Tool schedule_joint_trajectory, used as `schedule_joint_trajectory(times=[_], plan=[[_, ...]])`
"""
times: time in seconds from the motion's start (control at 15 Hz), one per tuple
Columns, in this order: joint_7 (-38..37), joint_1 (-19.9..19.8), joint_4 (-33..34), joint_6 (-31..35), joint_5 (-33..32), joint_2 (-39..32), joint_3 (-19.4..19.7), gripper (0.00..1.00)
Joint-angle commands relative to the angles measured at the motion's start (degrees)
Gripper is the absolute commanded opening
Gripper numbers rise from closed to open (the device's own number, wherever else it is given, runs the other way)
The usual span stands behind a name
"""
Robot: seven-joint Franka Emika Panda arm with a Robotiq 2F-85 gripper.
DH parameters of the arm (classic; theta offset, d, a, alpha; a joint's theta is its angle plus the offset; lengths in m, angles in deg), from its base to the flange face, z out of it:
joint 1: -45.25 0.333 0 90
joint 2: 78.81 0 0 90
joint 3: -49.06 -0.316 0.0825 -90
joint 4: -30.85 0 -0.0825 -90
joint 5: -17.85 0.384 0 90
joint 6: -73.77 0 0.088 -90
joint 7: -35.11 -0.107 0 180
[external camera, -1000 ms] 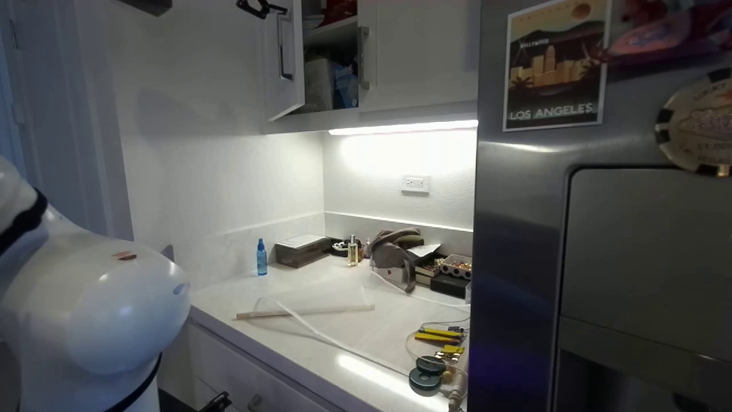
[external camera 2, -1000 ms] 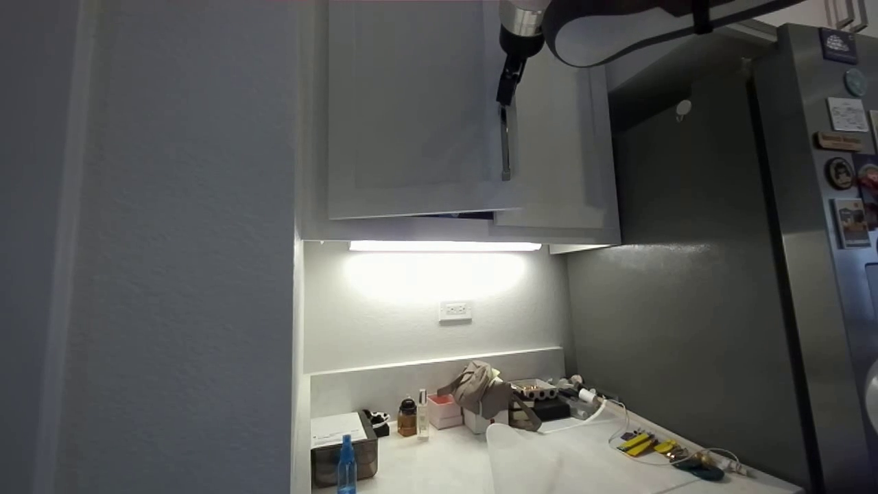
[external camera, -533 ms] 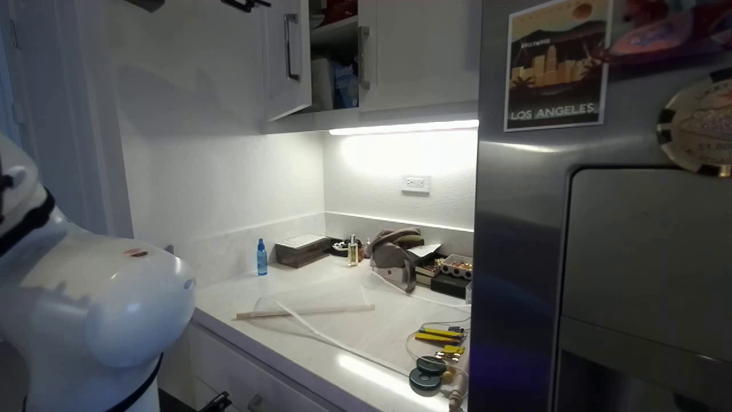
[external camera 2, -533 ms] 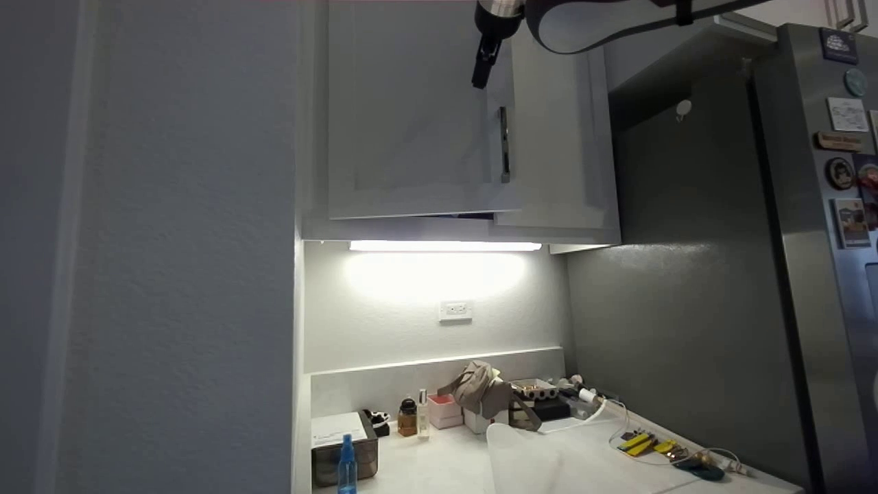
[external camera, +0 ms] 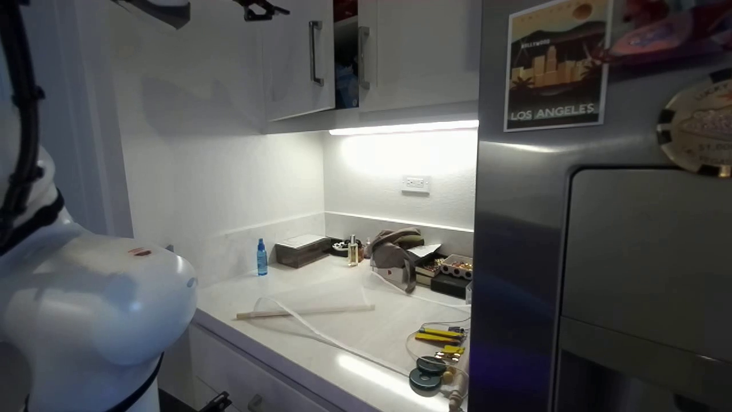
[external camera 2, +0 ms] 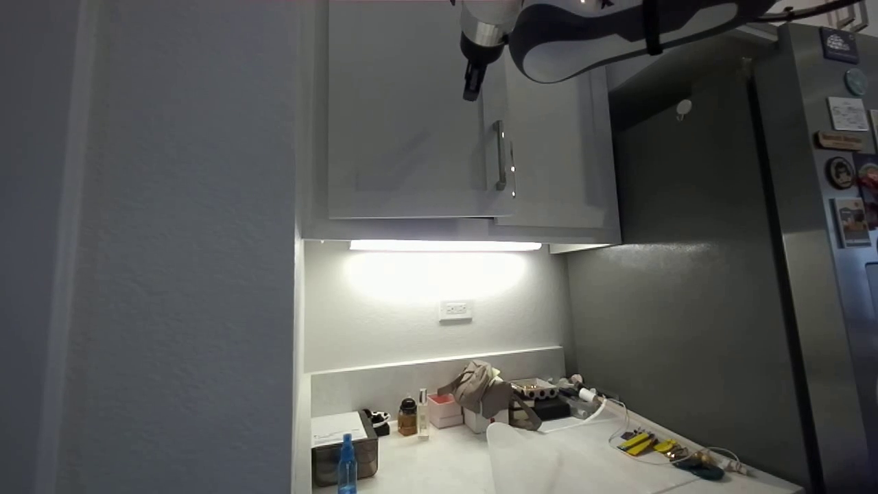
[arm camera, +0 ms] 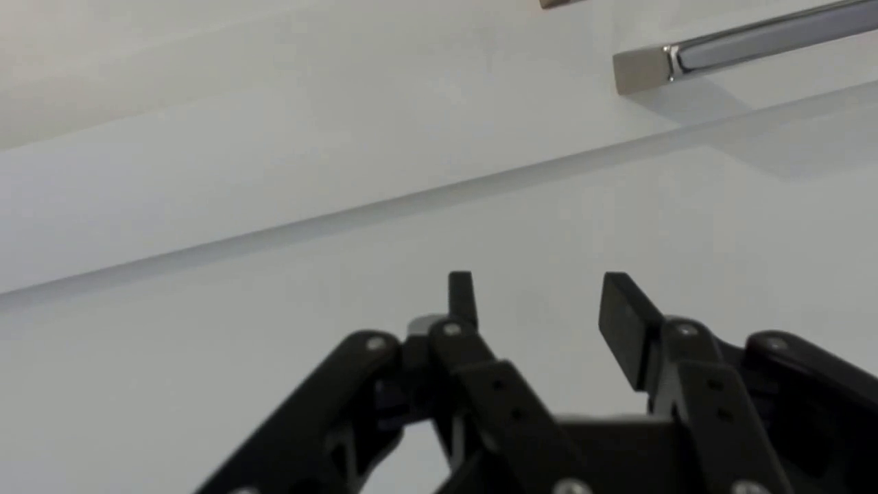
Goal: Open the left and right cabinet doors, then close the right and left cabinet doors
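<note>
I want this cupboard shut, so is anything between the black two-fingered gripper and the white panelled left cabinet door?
Nothing visible: in the wrist view the black gripper faces the white left cabinet door directly.

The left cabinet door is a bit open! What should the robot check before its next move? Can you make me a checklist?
1. Left cabinet door shut: not ok, it stands ajar.
2. Right cabinet door shut: ok, it looks flush.
3. Claw off the left door's handle: ok, they are apart.
4. Claw empty: ok, nothing shows between its fingers.
5. Claw clear of the left door itself: cannot tell.
</note>
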State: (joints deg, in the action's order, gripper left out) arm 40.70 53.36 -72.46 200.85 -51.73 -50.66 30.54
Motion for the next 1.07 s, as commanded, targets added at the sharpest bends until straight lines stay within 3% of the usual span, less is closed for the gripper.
schedule_joint_trajectory(times=[0.0,0.2,1.0], plan=[[-0.5,0.8,0.1,1.5,-1.6,-1.4,2.3,0.2],[-3.4,0.7,-1.0,3.1,-0.5,-1.7,4.4,0.0],[-22.5,-2.1,-2.5,9.9,-6.2,-5.8,8.9,0.0]])
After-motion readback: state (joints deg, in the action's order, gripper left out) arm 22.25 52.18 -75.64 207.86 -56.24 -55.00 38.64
